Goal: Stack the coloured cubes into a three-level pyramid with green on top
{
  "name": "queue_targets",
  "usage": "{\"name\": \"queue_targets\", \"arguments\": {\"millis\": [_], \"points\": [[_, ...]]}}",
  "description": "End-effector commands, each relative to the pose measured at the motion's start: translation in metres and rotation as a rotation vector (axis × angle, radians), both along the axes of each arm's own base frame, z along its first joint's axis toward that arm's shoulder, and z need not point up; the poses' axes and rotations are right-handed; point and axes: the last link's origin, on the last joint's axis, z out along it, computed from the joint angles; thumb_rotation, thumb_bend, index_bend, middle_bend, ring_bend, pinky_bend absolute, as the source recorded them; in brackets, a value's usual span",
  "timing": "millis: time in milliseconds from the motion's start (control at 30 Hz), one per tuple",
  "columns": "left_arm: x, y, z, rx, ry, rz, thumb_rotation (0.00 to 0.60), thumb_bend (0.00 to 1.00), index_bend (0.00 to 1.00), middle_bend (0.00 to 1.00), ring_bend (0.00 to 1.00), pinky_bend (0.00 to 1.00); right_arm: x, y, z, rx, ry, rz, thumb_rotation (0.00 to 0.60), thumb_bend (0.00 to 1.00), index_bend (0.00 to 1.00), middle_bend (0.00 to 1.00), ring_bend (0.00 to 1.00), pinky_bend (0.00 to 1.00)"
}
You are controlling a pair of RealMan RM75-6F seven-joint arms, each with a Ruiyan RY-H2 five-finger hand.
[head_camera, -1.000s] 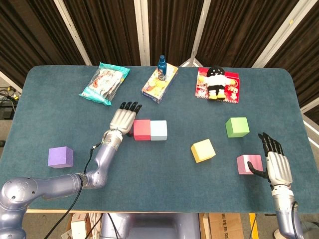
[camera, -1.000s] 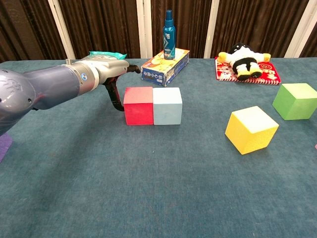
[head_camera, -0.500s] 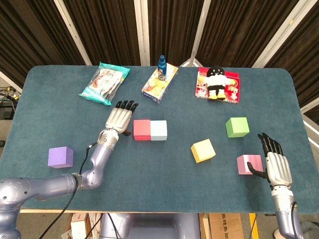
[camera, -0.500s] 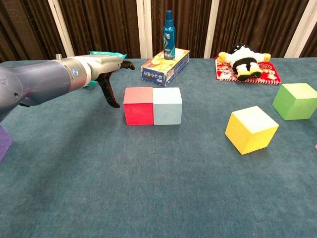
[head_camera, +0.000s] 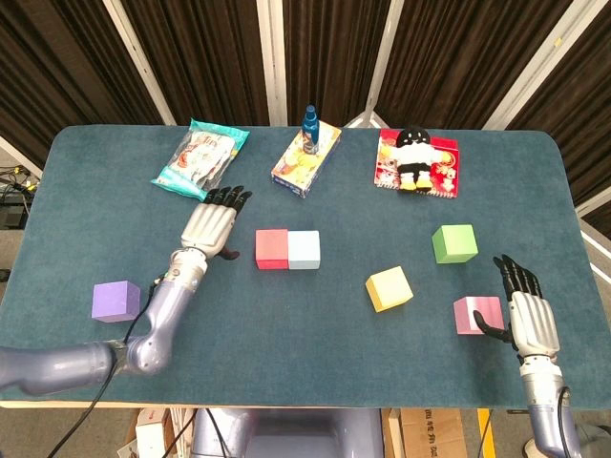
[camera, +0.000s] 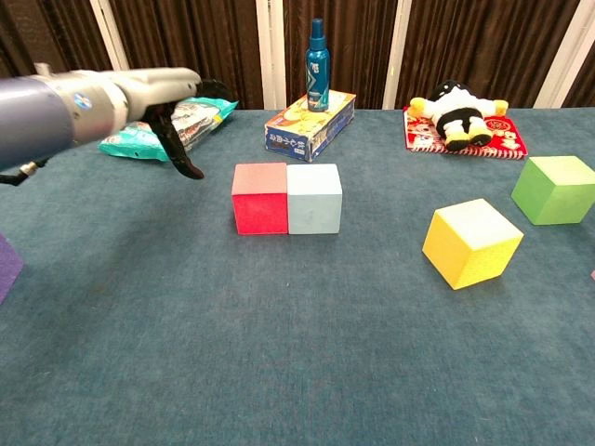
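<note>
A red cube (head_camera: 271,248) (camera: 259,198) and a light blue cube (head_camera: 304,249) (camera: 314,198) sit side by side, touching, mid-table. A yellow cube (head_camera: 389,288) (camera: 471,242) lies right of them, a green cube (head_camera: 454,243) (camera: 559,189) further right, a pink cube (head_camera: 476,315) at the front right and a purple cube (head_camera: 116,301) at the front left. My left hand (head_camera: 209,225) (camera: 165,93) hovers open, left of the red cube and apart from it. Beside the pink cube my right hand (head_camera: 524,312) stands open, thumb near the cube's side.
Along the back lie a snack bag (head_camera: 200,159), a printed box (head_camera: 305,158) with a blue spray bottle (camera: 318,66) on it, and a plush toy (head_camera: 414,159) on a red card. The table's front edge runs close to the purple and pink cubes.
My left hand has drawn back leftward from the red cube, which it was next to a second ago. The cubes and the right hand have not moved.
</note>
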Motion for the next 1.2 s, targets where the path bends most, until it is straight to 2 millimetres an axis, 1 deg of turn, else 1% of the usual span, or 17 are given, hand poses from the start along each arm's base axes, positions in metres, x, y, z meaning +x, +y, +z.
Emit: {"name": "queue_targets", "arguments": {"millis": [33, 133, 333, 467, 533, 667, 833, 900, 1033, 1067, 1133, 1200], "points": [[-0.012, -0.015, 0.032, 0.052, -0.017, 0.004, 0.6, 0.11, 0.0, 0.0, 0.0, 0.02, 0.0, 0.0, 0.001, -0.004, 0.004, 0.001, 0.6, 0.34, 0.0, 0.0, 0.0, 0.0], [-0.022, -0.028, 0.051, 0.073, -0.028, 0.02, 0.6, 0.11, 0.0, 0.01, 0.0, 0.02, 0.0, 0.0, 0.001, -0.005, 0.007, 0.003, 0.6, 0.34, 0.0, 0.0, 0.0, 0.0], [-0.049, -0.063, 0.094, 0.134, -0.039, 0.081, 0.6, 0.11, 0.0, 0.01, 0.0, 0.02, 0.005, -0.001, 0.002, -0.01, 0.035, 0.03, 0.6, 0.34, 0.0, 0.0, 0.0, 0.0], [-0.065, -0.081, 0.113, 0.177, -0.021, 0.103, 0.6, 0.11, 0.0, 0.01, 0.0, 0.02, 0.01, -0.001, 0.004, -0.013, 0.054, 0.047, 0.6, 0.34, 0.0, 0.0, 0.0, 0.0], [-0.074, -0.094, 0.125, 0.201, -0.03, 0.12, 0.6, 0.11, 0.0, 0.0, 0.0, 0.02, 0.013, 0.0, 0.004, -0.011, 0.062, 0.052, 0.6, 0.34, 0.0, 0.0, 0.0, 0.0], [-0.086, -0.111, 0.138, 0.233, -0.07, 0.147, 0.6, 0.11, 0.0, 0.01, 0.0, 0.02, 0.022, -0.002, 0.004, 0.013, 0.08, 0.076, 0.6, 0.34, 0.0, 0.0, 0.0, 0.0], [-0.088, -0.116, 0.151, 0.254, -0.074, 0.126, 0.6, 0.11, 0.0, 0.0, 0.0, 0.02, 0.044, -0.011, 0.0, 0.067, 0.098, 0.149, 0.6, 0.34, 0.0, 0.0, 0.0, 0.0], [-0.088, -0.116, 0.153, 0.256, -0.081, 0.121, 0.6, 0.11, 0.0, 0.0, 0.0, 0.02, 0.058, -0.016, -0.005, 0.119, 0.101, 0.188, 0.6, 0.34, 0.0, 0.0, 0.0, 0.0], [-0.09, -0.116, 0.154, 0.244, -0.091, 0.131, 0.6, 0.11, 0.0, 0.01, 0.0, 0.02, 0.085, -0.025, -0.018, 0.234, 0.127, 0.263, 0.6, 0.34, 0.0, 0.0, 0.0, 0.0], [-0.089, -0.116, 0.154, 0.243, -0.098, 0.131, 0.6, 0.11, 0.0, 0.01, 0.0, 0.02, 0.095, -0.031, -0.027, 0.289, 0.164, 0.307, 0.6, 0.34, 0.0, 0.0, 0.0, 0.0], [-0.089, -0.117, 0.156, 0.241, -0.105, 0.13, 0.6, 0.11, 0.0, 0.01, 0.0, 0.02, 0.1, -0.04, -0.035, 0.326, 0.18, 0.313, 0.6, 0.34, 0.0, 0.0, 0.0, 0.0], [-0.088, -0.117, 0.157, 0.241, -0.112, 0.13, 0.6, 0.11, 0.0, 0.01, 0.0, 0.02, 0.104, -0.043, -0.04, 0.343, 0.186, 0.317, 0.6, 0.34, 0.0, 0.0, 0.0, 0.0]]}}
